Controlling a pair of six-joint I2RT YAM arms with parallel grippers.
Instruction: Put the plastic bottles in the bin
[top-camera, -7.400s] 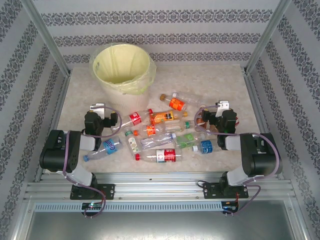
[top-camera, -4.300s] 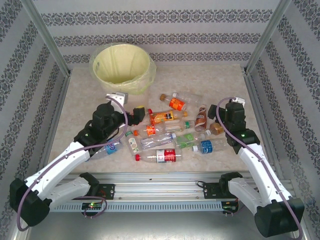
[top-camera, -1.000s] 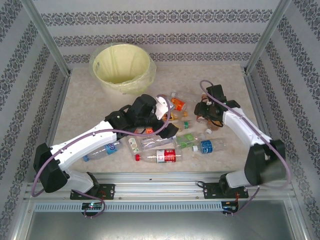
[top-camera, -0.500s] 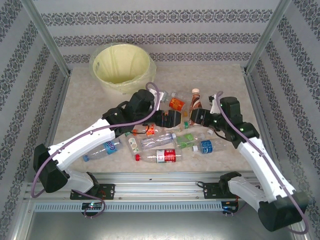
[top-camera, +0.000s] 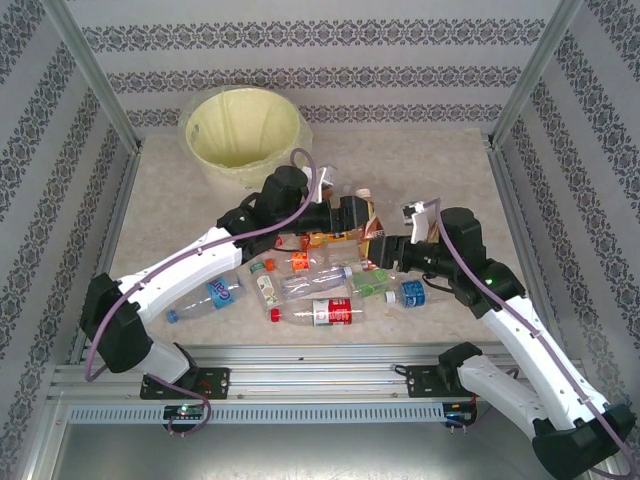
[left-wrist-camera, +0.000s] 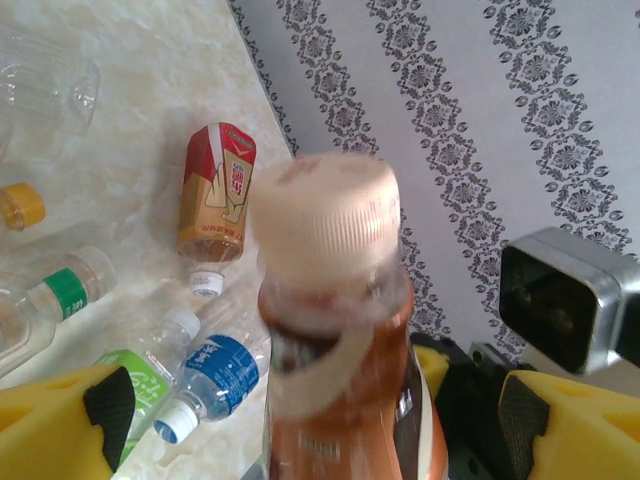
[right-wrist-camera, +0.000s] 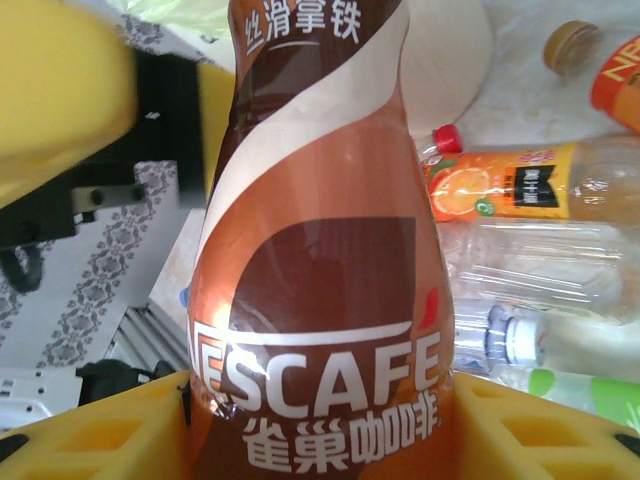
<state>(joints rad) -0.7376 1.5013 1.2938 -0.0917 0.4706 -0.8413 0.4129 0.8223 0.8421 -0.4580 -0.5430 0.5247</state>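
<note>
**Top external.** The bin (top-camera: 235, 178), a round cream bucket lined with a crinkled pale yellow bag, stands at the far left of the marbled table (top-camera: 440, 160). Loose bottles (top-camera: 310, 285) of clear plastic lie heaped between the arms. Above the heap the right gripper (top-camera: 385, 248) holds a brown coffee bottle (top-camera: 366, 215), tilted, with its top towards the left gripper (top-camera: 350, 215). Half a second earlier that bottle stood farther right, clear of the left gripper.

**Left wrist.** The cream cap (left-wrist-camera: 325, 225) sits between the yellow left fingers (left-wrist-camera: 60, 425). They are spread wide, with a gap on either side. The overhead view is too coarse to settle this.

**Right wrist.** The yellow right fingers (right-wrist-camera: 100, 430) press both sides of the glossy, waisted label. An orange-label bottle (right-wrist-camera: 500, 190) lies behind.
</note>
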